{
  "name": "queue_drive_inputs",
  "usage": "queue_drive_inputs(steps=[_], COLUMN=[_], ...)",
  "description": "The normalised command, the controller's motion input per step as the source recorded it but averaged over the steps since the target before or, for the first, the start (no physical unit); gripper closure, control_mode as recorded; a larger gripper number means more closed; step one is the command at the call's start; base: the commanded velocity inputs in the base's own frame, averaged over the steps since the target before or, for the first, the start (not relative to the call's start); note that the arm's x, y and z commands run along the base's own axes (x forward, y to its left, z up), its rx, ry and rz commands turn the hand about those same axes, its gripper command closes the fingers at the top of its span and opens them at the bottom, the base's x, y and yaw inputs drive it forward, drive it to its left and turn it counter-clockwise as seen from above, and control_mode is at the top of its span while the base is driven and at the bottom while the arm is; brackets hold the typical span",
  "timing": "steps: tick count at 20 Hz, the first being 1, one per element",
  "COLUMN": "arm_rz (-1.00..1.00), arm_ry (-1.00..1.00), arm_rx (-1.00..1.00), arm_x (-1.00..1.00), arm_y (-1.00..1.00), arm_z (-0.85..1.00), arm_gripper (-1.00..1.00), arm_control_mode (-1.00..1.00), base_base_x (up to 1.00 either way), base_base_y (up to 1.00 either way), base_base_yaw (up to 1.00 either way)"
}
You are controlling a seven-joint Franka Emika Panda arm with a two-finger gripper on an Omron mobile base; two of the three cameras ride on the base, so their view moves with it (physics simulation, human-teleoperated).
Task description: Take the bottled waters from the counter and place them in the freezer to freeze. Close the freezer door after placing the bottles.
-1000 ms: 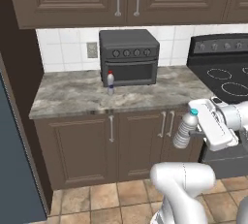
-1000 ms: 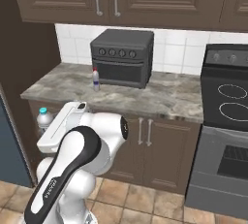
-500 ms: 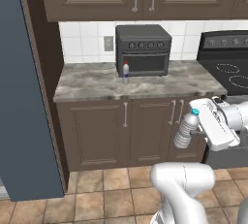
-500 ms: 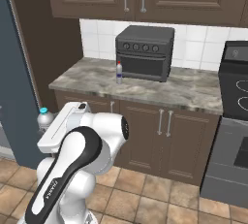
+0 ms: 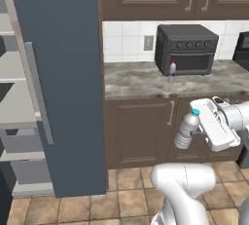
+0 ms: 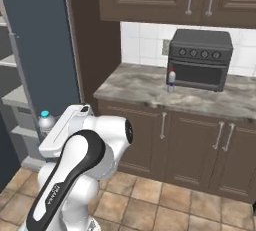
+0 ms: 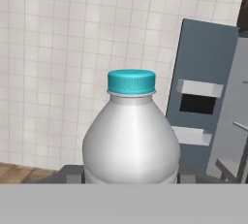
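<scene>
My gripper [image 5: 193, 130] is shut on the teal-capped bottled water [image 5: 186, 130], holding it upright in front of the lower cabinets. In the hand view this bottle [image 7: 131, 136] stands between the dark fingertips [image 7: 71, 173]. From the right it shows beside my arm [image 6: 46, 121]. The red-capped bottled water [image 5: 171, 71] [image 6: 171, 80] stands on the marbled counter [image 5: 136, 80] [image 6: 135, 87] in front of the toaster oven. The freezer's pale shelves [image 5: 12, 102] [image 6: 11, 95] lie open at the far left. The freezer door [image 7: 201, 97] stands open, its white bins showing.
A dark toaster oven [image 5: 187, 48] [image 6: 200, 59] sits at the back of the counter. A tall blue-grey panel with a bar handle [image 5: 63, 87] [image 6: 42, 50] rises between the shelves and the counter. Brown cabinets [image 5: 141, 131] stand below, tiled floor [image 5: 116, 204] in front.
The base has driven and turned left, so the whole scene slid right and the freezer came into view. The teal-capped bottle stays in my grip.
</scene>
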Motion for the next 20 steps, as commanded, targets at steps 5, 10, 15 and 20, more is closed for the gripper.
queue_drive_inputs(steps=[5, 10, 15, 20], arm_rz=[0.00, 0.00, 0.00, 0.00], arm_ry=[0.00, 0.00, 0.00, 0.00], arm_rx=[0.00, 0.00, 0.00, 0.00], arm_x=[0.00, 0.00, 0.00, 0.00], arm_y=[0.00, 0.00, 0.00, 0.00], arm_z=[0.00, 0.00, 0.00, 0.00], arm_gripper=[1.00, 1.00, 1.00, 1.00], arm_control_mode=[1.00, 1.00, 1.00, 1.00], base_base_x=[0.16, 0.44, 0.62, 0.71], base_base_y=[0.96, 0.72, 0.54, 0.34], base_base_yaw=[0.07, 0.14, 0.18, 0.21])
